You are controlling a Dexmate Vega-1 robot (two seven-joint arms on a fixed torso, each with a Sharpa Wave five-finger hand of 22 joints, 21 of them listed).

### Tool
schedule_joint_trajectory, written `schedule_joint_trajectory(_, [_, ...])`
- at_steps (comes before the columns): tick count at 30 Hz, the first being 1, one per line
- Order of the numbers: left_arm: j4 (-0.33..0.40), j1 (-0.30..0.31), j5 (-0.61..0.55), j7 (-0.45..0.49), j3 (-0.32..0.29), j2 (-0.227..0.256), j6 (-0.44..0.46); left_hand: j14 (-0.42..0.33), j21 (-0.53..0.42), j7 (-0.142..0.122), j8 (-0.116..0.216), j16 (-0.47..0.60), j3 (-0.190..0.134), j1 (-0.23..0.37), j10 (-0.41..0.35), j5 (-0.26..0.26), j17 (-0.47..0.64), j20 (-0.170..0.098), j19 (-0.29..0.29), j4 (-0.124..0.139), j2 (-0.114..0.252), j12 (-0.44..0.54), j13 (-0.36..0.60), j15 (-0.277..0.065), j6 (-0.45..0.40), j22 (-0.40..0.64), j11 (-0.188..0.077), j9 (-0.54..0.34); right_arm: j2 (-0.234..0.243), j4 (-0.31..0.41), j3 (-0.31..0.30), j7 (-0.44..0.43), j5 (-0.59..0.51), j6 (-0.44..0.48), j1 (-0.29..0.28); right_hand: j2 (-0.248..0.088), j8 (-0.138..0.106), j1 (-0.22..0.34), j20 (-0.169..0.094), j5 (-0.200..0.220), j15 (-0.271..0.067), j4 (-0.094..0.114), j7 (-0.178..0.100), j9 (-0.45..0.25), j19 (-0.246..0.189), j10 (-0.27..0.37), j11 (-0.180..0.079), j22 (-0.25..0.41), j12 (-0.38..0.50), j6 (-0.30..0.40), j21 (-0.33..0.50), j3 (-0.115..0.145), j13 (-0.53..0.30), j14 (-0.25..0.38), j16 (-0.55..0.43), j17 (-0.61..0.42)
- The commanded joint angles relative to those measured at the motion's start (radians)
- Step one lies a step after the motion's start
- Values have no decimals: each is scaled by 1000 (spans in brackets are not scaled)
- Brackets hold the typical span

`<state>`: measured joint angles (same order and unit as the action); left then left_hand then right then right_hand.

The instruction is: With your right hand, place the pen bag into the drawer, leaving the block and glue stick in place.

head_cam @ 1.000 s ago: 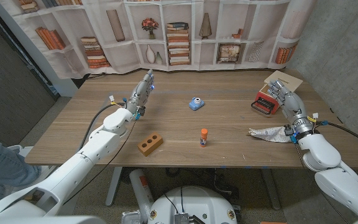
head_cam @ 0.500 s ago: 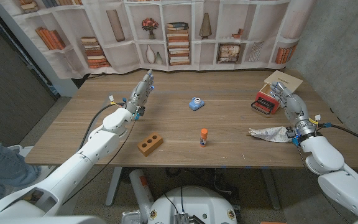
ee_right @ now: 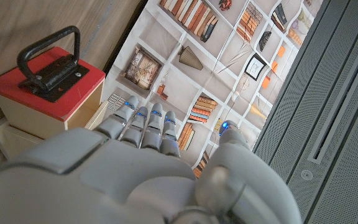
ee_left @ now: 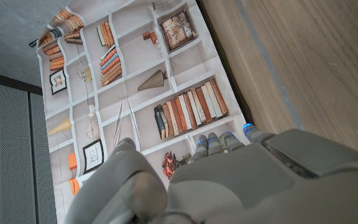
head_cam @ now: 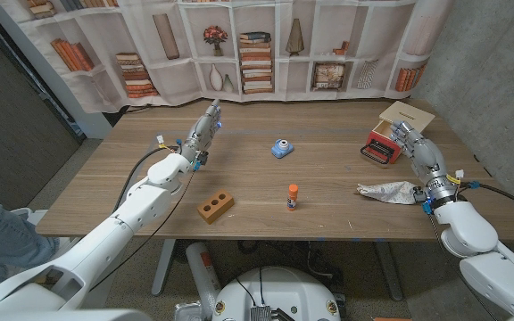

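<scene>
Head view: the pen bag (head_cam: 387,190), a crumpled grey pouch, lies flat on the wooden table (head_cam: 328,214) at the right, near the front edge; its right end is hidden behind the right wrist. The right hand (head_cam: 415,147) stands above the table between the pen bag and the drawer (head_cam: 385,143), fingers reaching toward the drawer and holding nothing; they appear slightly apart, but the view is too small to confirm the spacing. The drawer, a small red-fronted unit with a black handle, sits at the far right in a pale wooden case (head_cam: 407,115), and the hand partly covers it. Whether the drawer is pulled out cannot be determined here. In the right wrist view the drawer (ee_right: 45,78) shows its red front and black handle (ee_right: 48,59), with the hand's fingers (ee_right: 143,124) extended side by side just past it and the thumb set apart; the palm side is hidden. The left hand (head_cam: 205,132) is raised over the far left of the table, fingers extended and empty. The brown block (head_cam: 215,205) with three holes lies near the front, left of centre; the orange-capped glue stick (head_cam: 293,197) stands upright right of it. A small blue toy camera lies farther back.
</scene>
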<state>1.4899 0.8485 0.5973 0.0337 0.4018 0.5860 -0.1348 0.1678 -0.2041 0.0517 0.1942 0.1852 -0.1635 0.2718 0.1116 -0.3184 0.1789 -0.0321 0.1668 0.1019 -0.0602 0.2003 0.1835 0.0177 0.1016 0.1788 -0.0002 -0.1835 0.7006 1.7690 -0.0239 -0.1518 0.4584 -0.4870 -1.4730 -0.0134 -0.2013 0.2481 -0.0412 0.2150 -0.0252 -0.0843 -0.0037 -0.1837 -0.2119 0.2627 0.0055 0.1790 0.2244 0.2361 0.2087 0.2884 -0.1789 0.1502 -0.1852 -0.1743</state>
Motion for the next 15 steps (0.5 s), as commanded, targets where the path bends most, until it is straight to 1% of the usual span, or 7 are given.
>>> schedule_joint_trajectory(1, [-1,-14,-13,-2,14,-4,11,6,1,-1,5,2,1,4,-3,3,2,-21,59,-2,5,4,4,0,-8,5,1,-4,-16,14,-26,-1,-18,-14,-40,-3,0,13,-32,9,-3,-4,3,-5,-7,5,0,5,1,9,0,3,-6,11,-1,-5])
schedule_joint_trajectory(9, [-15,-21,-15,-9,20,-13,6,6,1,-2,5,1,2,5,-4,3,2,-21,59,-2,6,5,4,0,-8,5,1,-4,-21,32,-51,-8,-39,-15,-76,-3,1,12,-32,9,-3,-4,3,-6,-7,6,-3,5,1,9,-1,3,-6,11,-1,-5])
schedule_joint_trajectory(15, [-23,-26,-16,-14,22,-16,3,6,1,-1,5,1,3,6,-4,3,2,-22,59,-2,7,5,4,0,-8,5,1,-4,-32,51,-69,-30,-74,-2,-98,-4,1,12,-32,9,-3,-5,2,-6,-7,6,-3,5,0,10,-1,2,-6,11,0,-5])
